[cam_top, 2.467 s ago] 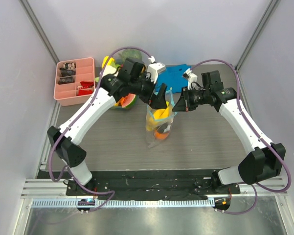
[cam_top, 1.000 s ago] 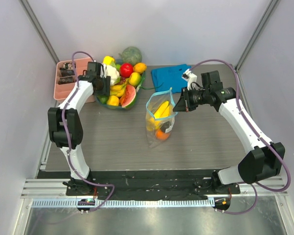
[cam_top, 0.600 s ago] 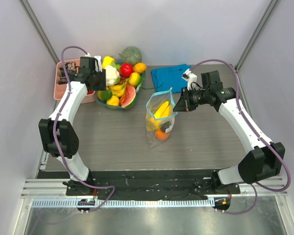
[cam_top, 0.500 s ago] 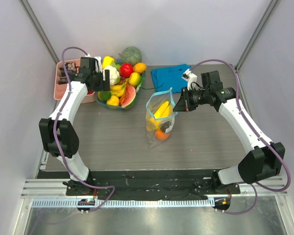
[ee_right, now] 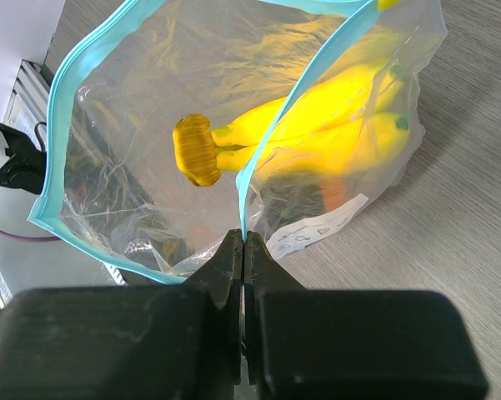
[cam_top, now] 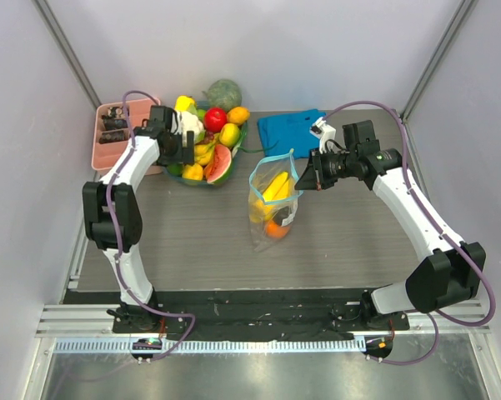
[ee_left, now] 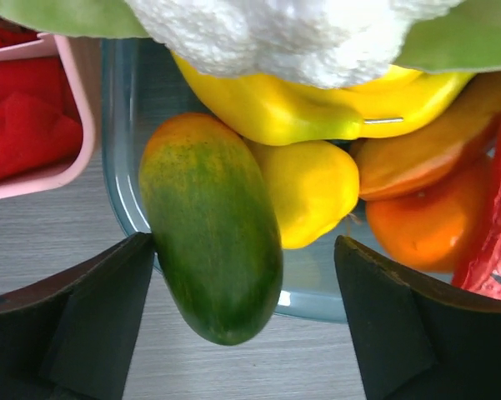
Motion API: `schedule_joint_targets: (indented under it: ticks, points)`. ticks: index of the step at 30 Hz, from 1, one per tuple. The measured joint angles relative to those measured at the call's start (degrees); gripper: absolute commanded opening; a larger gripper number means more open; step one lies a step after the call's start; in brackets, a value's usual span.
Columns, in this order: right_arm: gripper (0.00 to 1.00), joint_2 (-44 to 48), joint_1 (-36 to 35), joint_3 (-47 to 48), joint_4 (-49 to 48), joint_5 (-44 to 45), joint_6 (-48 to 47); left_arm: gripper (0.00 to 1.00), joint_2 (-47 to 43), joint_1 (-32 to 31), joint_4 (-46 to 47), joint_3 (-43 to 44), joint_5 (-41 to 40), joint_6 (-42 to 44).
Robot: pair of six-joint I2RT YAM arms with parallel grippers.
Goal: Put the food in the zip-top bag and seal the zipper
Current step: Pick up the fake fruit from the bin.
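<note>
The bag (cam_top: 273, 208) stood on the counter (cam_top: 192, 242), a little right of the middle of the top view, with its mouth open and turned upward. The right end effector (cam_top: 300, 179) was completely closed on the zipper (ee_right: 239, 196) at the right side of the mouth. In the right wrist view its two fingers (ee_right: 225, 262) were pressed together and the teal strip was pinched between them. Inside the bag lay the yellow bananas (ee_right: 342, 125), and lower, near the bottom, an orange (cam_top: 275, 231). There was also something dark beside them which I could not make out.

The left end effector (cam_top: 186, 146) was at the upper left of the top view, over the left side of the clear bowl (ee_left: 121, 192). It was wide open and had nothing in its hold. In the left wrist view its dark fingers (ee_left: 83, 317) stood far apart at the lower corners. Between them, at the rim of the bowl, lay a long green fruit (ee_left: 212, 242) with an orange end. Whether the left finger touched it, I could not tell.

Just right of the green fruit lay a yellow fruit (ee_left: 308, 192), and above both was the white cauliflower (ee_left: 292, 33). A red apple (cam_top: 215, 118) lay at the far side of the bowl, and a watermelon slice (cam_top: 221, 165) at its right edge. A pink tray (cam_top: 121, 146) stood left of the bowl, and a blue cloth (cam_top: 290, 131) lay behind the bag.
</note>
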State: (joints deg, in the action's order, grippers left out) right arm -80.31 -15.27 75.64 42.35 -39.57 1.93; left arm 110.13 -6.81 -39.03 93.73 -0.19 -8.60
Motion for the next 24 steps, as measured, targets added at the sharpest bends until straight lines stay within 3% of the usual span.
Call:
schedule_joint_targets:
  ticks: [6,9,17,24]
  points:
    - [0.01,-0.17,0.00,0.00,-0.02,0.07,-0.20,0.47,0.24,0.07,0.20,0.00,-1.97,0.70]
    - [0.01,-0.50,0.00,0.00,-0.02,0.17,-0.33,0.39,-0.26,0.00,-0.37,0.00,-1.92,1.31]
    - [0.01,-0.61,0.00,0.00,0.00,0.31,-0.42,0.32,-13.49,-2.10,-8.15,0.55,1.49,2.78]
    - [0.01,-0.61,0.00,0.00,0.00,0.26,-0.59,0.28,-22.97,-15.72,-13.38,13.81,11.17,4.28]
